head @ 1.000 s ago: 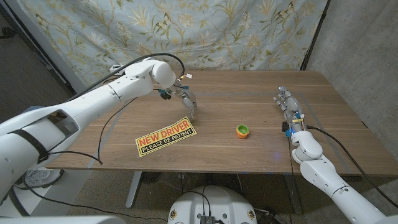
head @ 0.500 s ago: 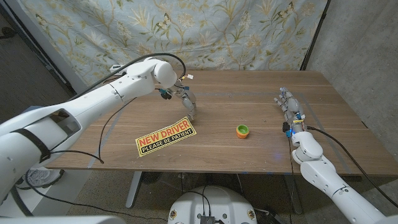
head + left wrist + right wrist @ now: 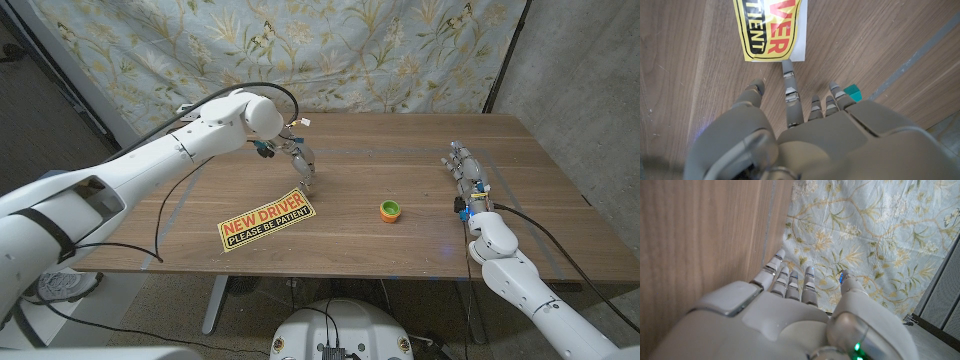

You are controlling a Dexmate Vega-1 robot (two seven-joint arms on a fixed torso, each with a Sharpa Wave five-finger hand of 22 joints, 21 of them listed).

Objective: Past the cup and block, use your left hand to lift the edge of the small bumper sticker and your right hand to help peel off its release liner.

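A yellow bumper sticker point(image 3: 266, 219) reading NEW DRIVER PLEASE BE PATIENT lies on the wooden table point(image 3: 400, 150), near its front left. My left hand point(image 3: 300, 160) hangs over the table just behind the sticker's far right corner, fingers pointing down and apart, holding nothing. In the left wrist view one fingertip point(image 3: 787, 65) reaches almost to the sticker's point(image 3: 769, 30) white-edged corner. My right hand point(image 3: 463, 170) hovers edge-down above the table's right side, fingers straight, empty. In the right wrist view its fingers point(image 3: 790, 282) point toward the floral curtain.
A small orange and green cup point(image 3: 389, 210) sits on the table between my hands. A teal block point(image 3: 853, 92) shows beside my left hand in the left wrist view. The floral curtain point(image 3: 300, 50) hangs behind the table.
My left hand has barely moved. My right hand has not moved.
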